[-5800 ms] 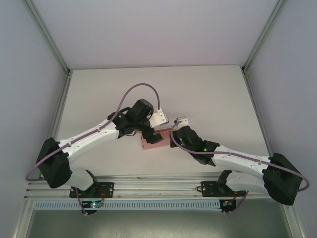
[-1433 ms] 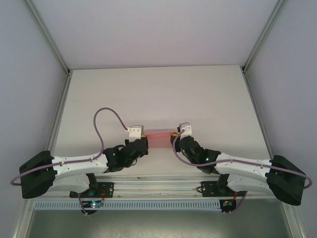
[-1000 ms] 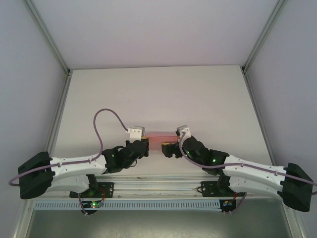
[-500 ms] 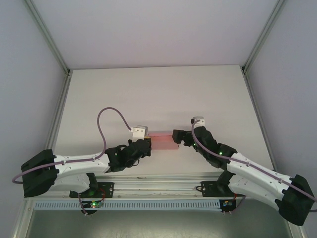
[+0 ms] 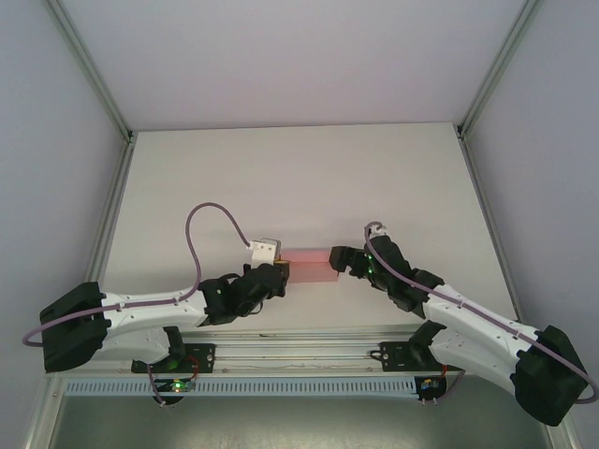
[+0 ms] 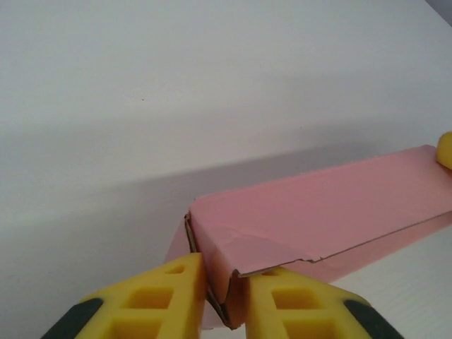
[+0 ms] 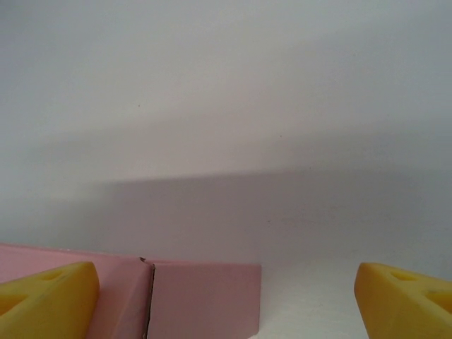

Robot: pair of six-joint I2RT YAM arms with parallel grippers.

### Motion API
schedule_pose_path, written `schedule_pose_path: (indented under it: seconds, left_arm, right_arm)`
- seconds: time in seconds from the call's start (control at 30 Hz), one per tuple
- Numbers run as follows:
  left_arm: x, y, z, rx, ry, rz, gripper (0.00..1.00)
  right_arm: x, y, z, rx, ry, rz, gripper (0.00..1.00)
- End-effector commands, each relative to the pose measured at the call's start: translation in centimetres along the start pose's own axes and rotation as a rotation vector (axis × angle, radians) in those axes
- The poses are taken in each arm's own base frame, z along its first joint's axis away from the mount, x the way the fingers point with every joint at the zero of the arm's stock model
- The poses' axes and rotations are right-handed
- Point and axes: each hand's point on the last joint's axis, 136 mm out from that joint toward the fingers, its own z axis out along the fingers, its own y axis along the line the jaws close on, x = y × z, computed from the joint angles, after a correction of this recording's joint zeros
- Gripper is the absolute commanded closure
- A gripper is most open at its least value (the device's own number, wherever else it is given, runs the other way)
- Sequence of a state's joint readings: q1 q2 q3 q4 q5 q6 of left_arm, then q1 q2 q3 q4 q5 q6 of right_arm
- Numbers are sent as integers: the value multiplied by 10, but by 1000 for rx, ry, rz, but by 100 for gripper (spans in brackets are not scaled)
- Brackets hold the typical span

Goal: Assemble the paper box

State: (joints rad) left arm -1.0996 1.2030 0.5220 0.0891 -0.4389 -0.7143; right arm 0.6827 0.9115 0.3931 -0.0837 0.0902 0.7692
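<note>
My left claw (image 6: pixel 229 274) pinches one end of the paper box (image 6: pixel 332 205), anchoring it by the near edge of the bench (image 5: pixel 299 168), so my spread right claw (image 7: pixel 226 286) can work the opposite flap.

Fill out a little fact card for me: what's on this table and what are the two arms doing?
object: pink thin-card rectangular box, lying flat on the white table
box state: folded up; end by the left arm looks not fully closed
left end effector: yellow fingers pinched on that end's card
right end effector: fingers wide open at the opposite end
</note>
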Motion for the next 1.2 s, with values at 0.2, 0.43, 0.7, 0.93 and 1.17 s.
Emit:
schedule_pose_path:
  seconds: [0.2,0.43,0.7,0.93,1.17]
  left_arm:
    - [64,10,-23,61,282,145,51]
    - [30,12,-52,47,211,72,5]
    - [-30,8,-49,116,109,-263,0]
    - [-47,-1,-12,217,165,-358,0]
    - [-27,23,3,167,191,-440,9]
  right_arm:
    - [63,-58,3,150,144,67,15]
    - [70,-61,4,163,156,66,18]
    - [72,-59,7,159,160,40,21]
    - [72,-57,7,153,160,30,22]
    - [71,-59,7,154,152,31,22]
